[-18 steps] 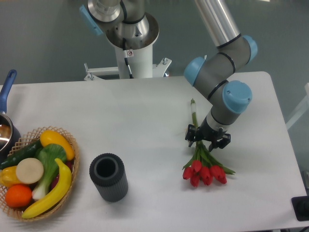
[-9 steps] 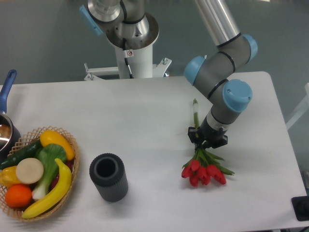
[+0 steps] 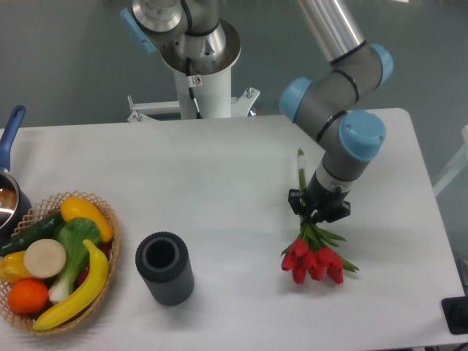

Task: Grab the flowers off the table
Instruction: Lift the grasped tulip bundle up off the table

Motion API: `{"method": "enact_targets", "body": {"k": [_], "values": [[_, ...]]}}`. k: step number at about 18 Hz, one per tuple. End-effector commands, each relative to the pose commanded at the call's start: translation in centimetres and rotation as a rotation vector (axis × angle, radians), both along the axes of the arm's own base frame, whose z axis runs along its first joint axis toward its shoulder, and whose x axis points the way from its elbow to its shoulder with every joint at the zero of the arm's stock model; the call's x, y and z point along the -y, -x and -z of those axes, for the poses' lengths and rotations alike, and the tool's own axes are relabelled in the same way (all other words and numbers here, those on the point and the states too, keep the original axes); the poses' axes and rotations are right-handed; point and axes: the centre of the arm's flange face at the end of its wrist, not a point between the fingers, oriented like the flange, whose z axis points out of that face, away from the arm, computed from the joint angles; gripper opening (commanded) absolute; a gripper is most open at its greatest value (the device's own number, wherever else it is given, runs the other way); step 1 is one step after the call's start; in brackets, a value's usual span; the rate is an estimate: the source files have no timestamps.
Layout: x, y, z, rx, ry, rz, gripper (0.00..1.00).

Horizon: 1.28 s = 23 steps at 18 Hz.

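Flowers (image 3: 314, 259): stems clenched in the tool (image 3: 319, 213), buds apparently just off the white bench (image 3: 219, 183); grasp step done, straight lift due next.

On the desk (image 3: 219, 183) — basket (image 3: 55, 259) far left, cylinder (image 3: 164, 268) beside it, flowers (image 3: 313, 252) right — the claw (image 3: 318, 212) on their stems.

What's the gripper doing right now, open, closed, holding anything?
Gripper: closed on the stems of the flowers, just above the red buds.
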Motion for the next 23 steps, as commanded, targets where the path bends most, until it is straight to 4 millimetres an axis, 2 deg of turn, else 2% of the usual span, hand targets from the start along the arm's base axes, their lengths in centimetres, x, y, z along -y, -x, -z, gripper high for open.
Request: {"method": "enact_targets", "body": {"k": [3, 4, 9, 11, 15, 20, 23], "values": [[0.3, -1.3, -4.5, -0.063, -0.047, 0.004, 0.18], [0.3, -1.6, -5.8, -0.067, -0.088, 0.006, 0.18], [-0.7, -3.6, -15.0, -0.121, -0.332, 0.050, 0.18], [-1.3, -4.3, -17.9, -0.130, -0.420, 0.078, 0.18], [-2.5, -4.9, -21.1, -0.144, -0.574, 0.136, 0.18], [-3.1, -5.5, -22.0, -0.076, -0.766, 0.206, 0.18], [-2.7, -5.2, -22.1, -0.058, -0.811, 0.210, 0.18]]}}
